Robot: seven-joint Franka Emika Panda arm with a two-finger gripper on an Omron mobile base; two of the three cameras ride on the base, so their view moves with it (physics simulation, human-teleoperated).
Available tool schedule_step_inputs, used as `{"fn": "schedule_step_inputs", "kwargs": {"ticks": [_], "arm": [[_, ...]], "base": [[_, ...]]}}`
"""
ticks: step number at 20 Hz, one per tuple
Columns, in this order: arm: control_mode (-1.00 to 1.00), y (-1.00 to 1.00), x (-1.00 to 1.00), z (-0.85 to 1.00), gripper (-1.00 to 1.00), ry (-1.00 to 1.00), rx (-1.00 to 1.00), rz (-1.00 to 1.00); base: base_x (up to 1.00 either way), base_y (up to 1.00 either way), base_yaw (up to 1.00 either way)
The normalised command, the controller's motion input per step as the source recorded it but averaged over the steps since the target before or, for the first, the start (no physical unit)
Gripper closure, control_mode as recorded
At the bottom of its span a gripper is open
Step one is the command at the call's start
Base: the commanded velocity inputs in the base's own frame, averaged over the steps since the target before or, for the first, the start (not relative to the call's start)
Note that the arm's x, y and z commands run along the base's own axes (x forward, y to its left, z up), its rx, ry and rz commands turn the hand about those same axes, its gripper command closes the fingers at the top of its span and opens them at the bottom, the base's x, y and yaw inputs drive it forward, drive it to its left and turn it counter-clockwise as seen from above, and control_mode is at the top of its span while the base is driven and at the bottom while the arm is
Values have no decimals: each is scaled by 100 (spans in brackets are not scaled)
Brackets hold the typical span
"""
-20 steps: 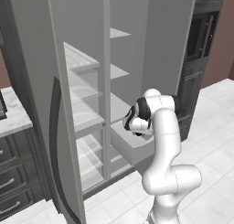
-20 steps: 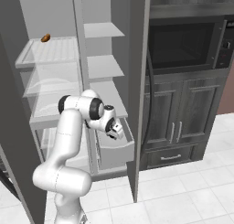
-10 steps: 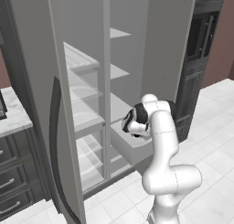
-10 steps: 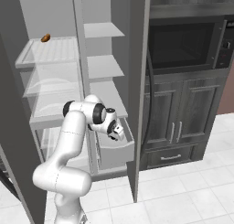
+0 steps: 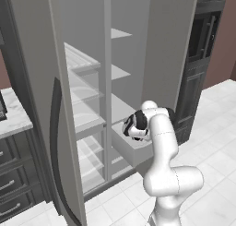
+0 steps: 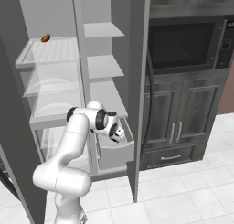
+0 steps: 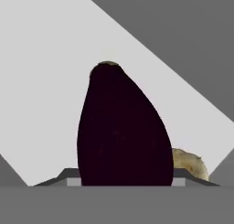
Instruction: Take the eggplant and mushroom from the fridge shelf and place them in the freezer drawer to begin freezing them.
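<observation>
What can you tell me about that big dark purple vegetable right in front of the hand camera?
The eggplant looks smooth, glossy and almost black-purple, egg-shaped: wide at the near end and narrowing to a small tan tip at the far end. It stretches away from the camera over a pale grey surface. A lumpy tan bit peeks out beside its wide end; whether they touch is unclear.

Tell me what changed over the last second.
The arm lowered its hand toward the freezer drawer, bringing the pincer closer to the box. In the hand view, the eggplant sits right before the camera, a tan lump beside it. The brown item on the top shelf and the open fridge stayed put.
</observation>
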Motion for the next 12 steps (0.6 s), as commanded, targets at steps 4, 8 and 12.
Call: {"fn": "schedule_step_inputs", "kwargs": {"ticks": [4,8,12], "arm": [[-100,-2,15,-16,-100,-1,0,0],[-100,0,6,0,-100,0,0,0],[-100,0,0,0,-100,0,0,0]], "base": [[0,0,0],[0,0,0],[0,0,0]]}}
